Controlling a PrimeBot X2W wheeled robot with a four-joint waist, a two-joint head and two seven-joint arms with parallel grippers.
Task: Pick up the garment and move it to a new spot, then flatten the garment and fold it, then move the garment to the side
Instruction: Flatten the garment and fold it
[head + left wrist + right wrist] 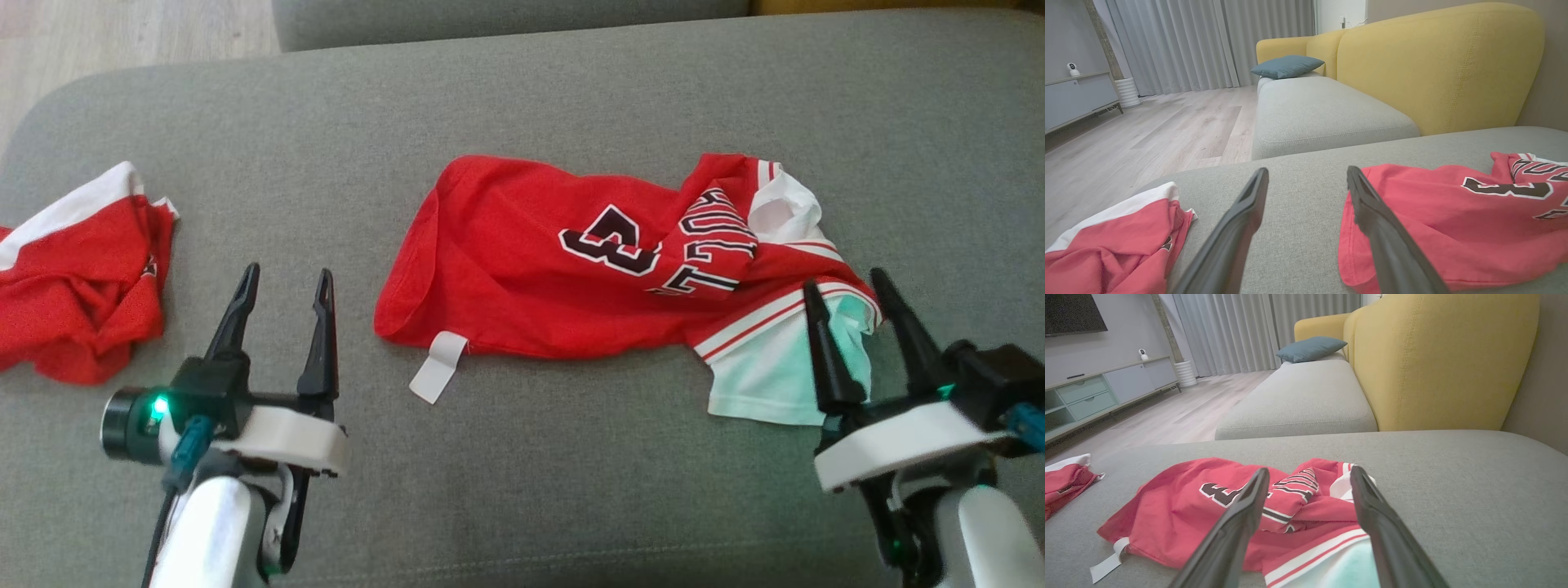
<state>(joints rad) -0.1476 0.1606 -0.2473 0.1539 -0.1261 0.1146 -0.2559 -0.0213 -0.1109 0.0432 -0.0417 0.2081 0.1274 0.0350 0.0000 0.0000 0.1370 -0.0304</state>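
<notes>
**Both claws gaping, jersey lying crumpled on the cushion**

Head view: the jersey (522, 269) is lying rumpled mid-cushion (571, 106), red with a dark "3", its white-striped end bunching to the right. A white tag (437, 367) is sticking out of its near left edge. The left claw (287, 273) is hovering near left over bare cushion, fingers standing apart and gripping nothing, just left of the jersey and not touching it. The right claw (845, 278) is sitting near right, fingers likewise spread wide, their tips overlapping the pale near corner of the jersey; whether they are touching it cannot be told. A second red cloth (73, 286) is lying heaped at the far left edge, well apart from the jersey.

Left wrist view: the left claw (1307, 171) is pointing across grey cushion (1453, 141), fingers apart. The jersey (1433, 228) is spreading to the right, its edge passing behind the right finger. The red cloth (1118, 249) is lying at the lower left. Beyond, a yellow backrest (1437, 65), a blue pillow (1288, 66) and a wood floor (1167, 126) are showing.

Right wrist view: the right claw (1309, 470) is gaping, nothing clamped, with the jersey (1175, 510) lying under and between its fingers and stretching left. The tag (1106, 565) is trailing at the jersey's left end. The red cloth (1063, 479) is peeking in at the left edge.
</notes>
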